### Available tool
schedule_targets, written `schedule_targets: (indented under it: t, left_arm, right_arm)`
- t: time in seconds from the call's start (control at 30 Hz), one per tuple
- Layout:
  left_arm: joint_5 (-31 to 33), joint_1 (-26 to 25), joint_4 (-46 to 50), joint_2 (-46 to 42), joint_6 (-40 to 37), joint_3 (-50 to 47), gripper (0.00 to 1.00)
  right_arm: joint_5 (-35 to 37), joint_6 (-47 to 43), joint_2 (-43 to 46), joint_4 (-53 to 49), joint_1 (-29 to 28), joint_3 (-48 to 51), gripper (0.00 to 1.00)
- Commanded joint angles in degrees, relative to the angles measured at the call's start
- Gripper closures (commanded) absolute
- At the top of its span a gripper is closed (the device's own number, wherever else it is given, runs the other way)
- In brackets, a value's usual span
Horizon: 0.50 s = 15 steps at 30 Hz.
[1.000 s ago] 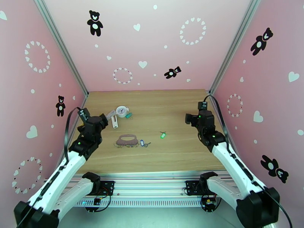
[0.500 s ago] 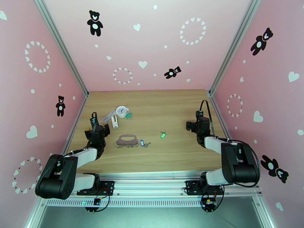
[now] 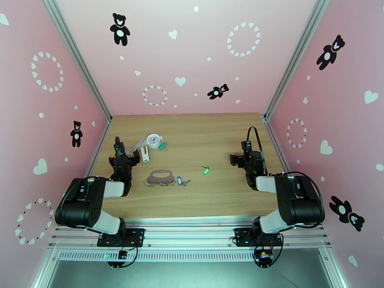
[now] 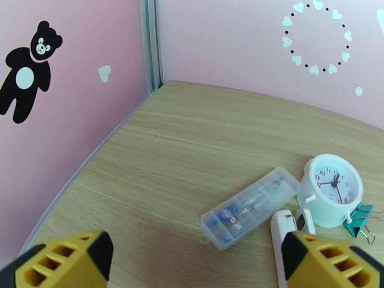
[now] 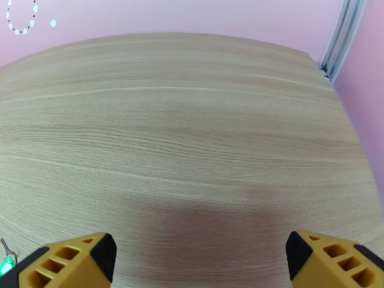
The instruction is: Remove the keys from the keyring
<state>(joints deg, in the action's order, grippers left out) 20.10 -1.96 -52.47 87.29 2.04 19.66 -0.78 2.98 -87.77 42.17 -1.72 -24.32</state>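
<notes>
The mauve-brown D-shaped keyring (image 3: 160, 176) lies flat at the table's middle left, with small metal rings along its near edge. A blue-tagged key (image 3: 180, 180) rests just right of it; whether it is attached I cannot tell. A green-tagged key (image 3: 206, 170) lies apart, further right, and its tip shows in the right wrist view (image 5: 6, 260). My left gripper (image 3: 124, 158) is open, left of the keyring, with nothing between its yellow fingertips (image 4: 62, 260). My right gripper (image 3: 242, 159) is open too, right of the green key, fingertips (image 5: 331, 260) wide over bare wood.
Behind the keyring sit a white round clock (image 4: 333, 188), a clear plastic box (image 4: 252, 207), a white oblong item (image 4: 288, 226) and a teal clip (image 4: 360, 224). Pink walls close off the wooden table (image 3: 216, 135) on three sides. Both arms are folded low by the near edge.
Both arms have folded back and down toward their bases, their grippers drawing slightly nearer the near edge. The grippers stayed open. Keyring and keys have not moved.
</notes>
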Motion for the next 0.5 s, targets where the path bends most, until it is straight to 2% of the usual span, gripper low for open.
schedule_targets:
  t: [0.0, 0.47]
  left_arm:
    - [-1.38, 0.11, 0.19, 0.30, 0.75, 0.80, 0.02]
    - [-1.46, 0.11, 0.25, 0.25, 0.77, 0.84, 0.01]
  right_arm:
    - [1.04, -0.38, -0.04, 2.13, -0.26, -0.07, 0.01]
    - [1.03, -0.48, 0.07, 2.21, -0.31, -0.01, 0.01]
